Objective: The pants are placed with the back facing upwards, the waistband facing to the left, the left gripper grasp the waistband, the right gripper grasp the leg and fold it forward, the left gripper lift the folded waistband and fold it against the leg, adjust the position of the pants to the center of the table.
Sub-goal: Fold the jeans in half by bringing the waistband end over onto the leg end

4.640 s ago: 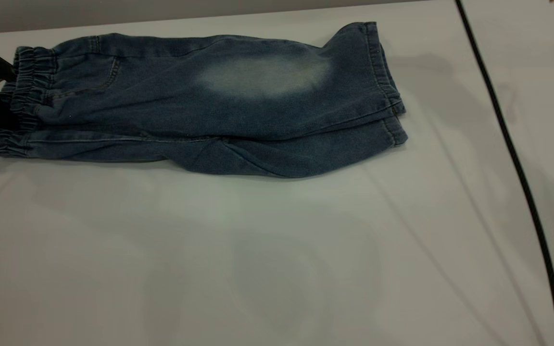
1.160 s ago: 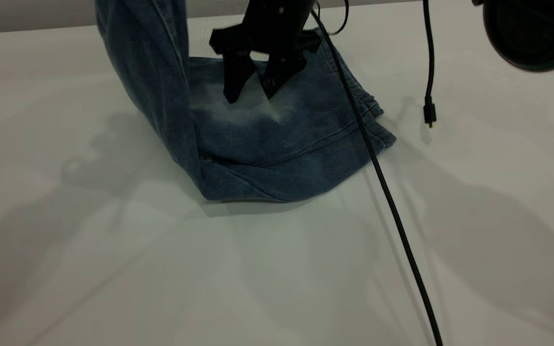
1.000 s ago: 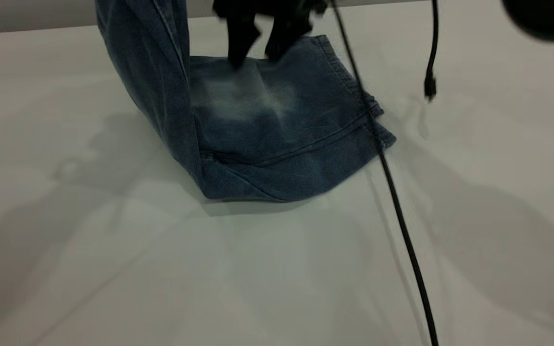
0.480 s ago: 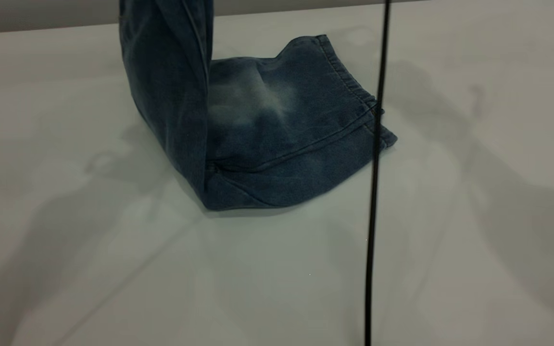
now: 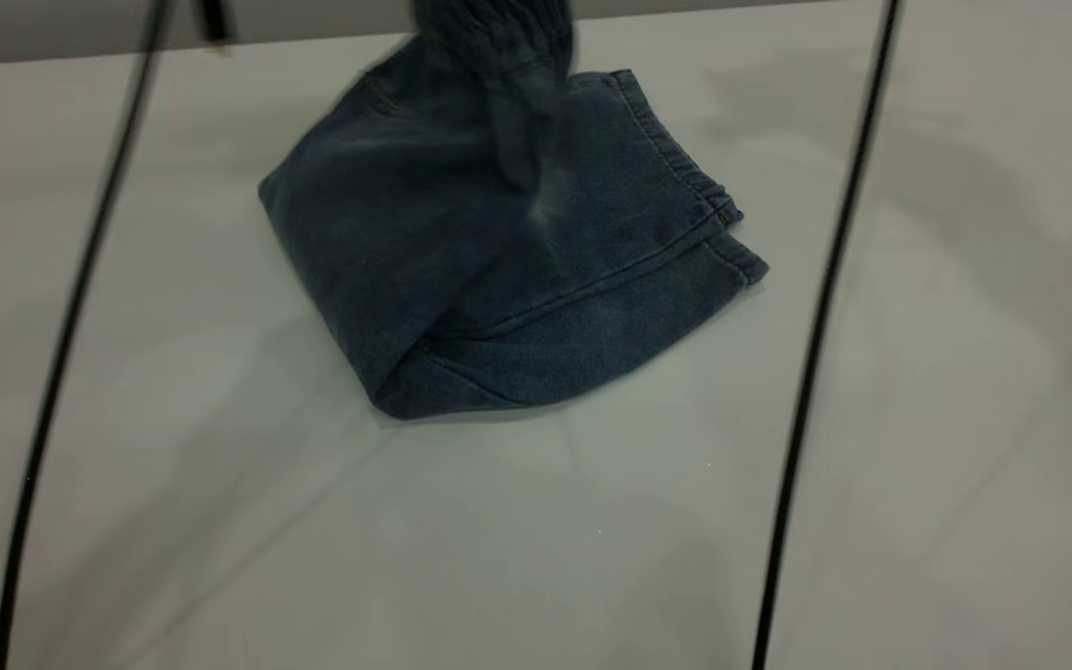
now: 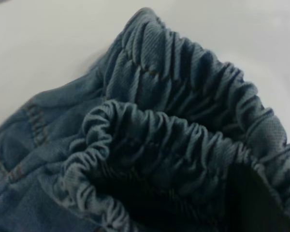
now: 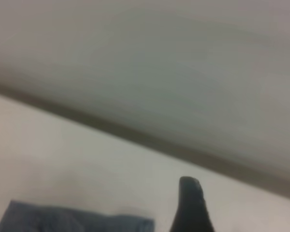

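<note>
Left hand, itself unseen, apparently pinched the waistband point(image 6: 183, 140) above the pants point(image 5: 499, 261); released early, the fold could land crooked.

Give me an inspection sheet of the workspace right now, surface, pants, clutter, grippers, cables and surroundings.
Surface: table, white, smooth, crossed by shadows.
Job's things: pants, blue denim, folded over; waistband raised above the leg part, hems toward the right.
Clutter: nothing seen.
Grippers: left gripper out of the exterior view, its wrist view filled by the ruffled waistband; right gripper shows one dark fingertip, away from the cloth.
Cables: two black cables, left cable and right cable.
Surroundings: grey wall behind the table.
</note>
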Controlling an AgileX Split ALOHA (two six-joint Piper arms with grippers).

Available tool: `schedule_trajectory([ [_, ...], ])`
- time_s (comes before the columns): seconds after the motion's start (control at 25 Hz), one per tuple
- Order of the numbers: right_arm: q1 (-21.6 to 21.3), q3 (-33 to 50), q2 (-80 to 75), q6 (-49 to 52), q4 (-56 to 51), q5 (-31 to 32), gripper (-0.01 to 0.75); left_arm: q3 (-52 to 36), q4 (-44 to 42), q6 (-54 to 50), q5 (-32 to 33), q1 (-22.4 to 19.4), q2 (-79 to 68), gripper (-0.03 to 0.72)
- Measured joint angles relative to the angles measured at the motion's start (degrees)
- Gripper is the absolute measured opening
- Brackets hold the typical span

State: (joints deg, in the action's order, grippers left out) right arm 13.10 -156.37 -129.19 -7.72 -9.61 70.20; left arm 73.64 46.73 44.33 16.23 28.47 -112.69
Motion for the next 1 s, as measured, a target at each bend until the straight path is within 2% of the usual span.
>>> schedule_trajectory([
  [0.16,-3.2,1.4,3.9,0.0,-0.1,-0.1,0.426,4.5,0.0,0.0,0.0,2.0,-7.0,0.106],
  [0.28,-5.7,5.6,7.9,0.0,-0.8,-0.1,0.426,6.1,-0.1,1.3,0.1,2.2,-11.2,0.113],
  [0.44,-7.0,13.6,14.5,-0.4,-2.0,-0.3,0.426,6.1,-0.2,2.8,-0.1,1.9,-13.1,0.204],
  [0.56,-6.8,22.7,20.0,-1.2,-3.0,-0.3,0.426,6.1,-0.1,6.4,-2.6,1.9,-12.9,0.323],
  [0.68,-6.8,31.9,24.6,-1.3,-4.6,-0.4,0.426,6.1,-0.1,7.3,-3.2,1.9,-12.9,0.400],
  [0.88,-6.8,47.0,27.5,-1.8,-7.7,-4.6,0.426,6.1,-0.2,8.4,-3.7,1.9,-12.9,0.433],
  [1.0,-6.8,56.0,27.2,-2.3,-6.6,-3.0,0.426,6.5,-0.2,11.2,-4.1,1.9,-12.9,0.447],
])
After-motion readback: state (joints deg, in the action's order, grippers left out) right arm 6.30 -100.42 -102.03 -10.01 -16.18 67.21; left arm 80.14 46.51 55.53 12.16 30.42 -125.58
